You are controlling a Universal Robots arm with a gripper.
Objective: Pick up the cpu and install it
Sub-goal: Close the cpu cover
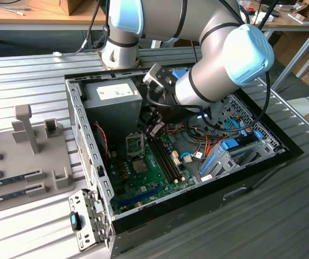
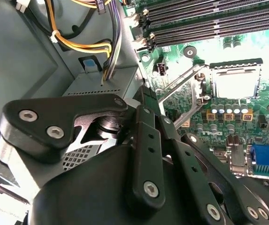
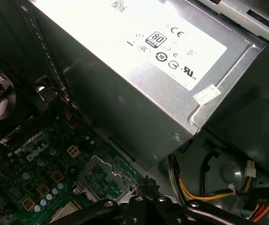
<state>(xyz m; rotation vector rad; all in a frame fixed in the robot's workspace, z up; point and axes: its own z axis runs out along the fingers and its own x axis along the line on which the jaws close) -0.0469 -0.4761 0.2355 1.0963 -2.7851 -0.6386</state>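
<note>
The cpu point(image 2: 234, 84) is a shiny silver-grey square lying flat in the black-framed socket on the green motherboard point(image 2: 204, 136); its corner also shows in the first wrist view point(image 3: 71, 214). A thin metal lever point(image 2: 181, 82) runs along the socket's side. My gripper point(image 2: 146, 92) hangs inside the case beside the socket, a little off the cpu and not touching it. Its black fingers meet at the tips with nothing seen between them. In the exterior view the gripper point(image 1: 155, 129) sits just above the socket point(image 1: 135, 143), close to the power supply.
The grey power supply point(image 1: 112, 100) stands tight beside the gripper, with yellow and orange cables point(image 2: 78, 44) trailing from it. Memory slots point(image 2: 209, 21) run past the socket. The case wall point(image 1: 81, 135) and blue drive bays point(image 1: 229, 154) hem in the board. A grey tray point(image 1: 30, 156) lies outside.
</note>
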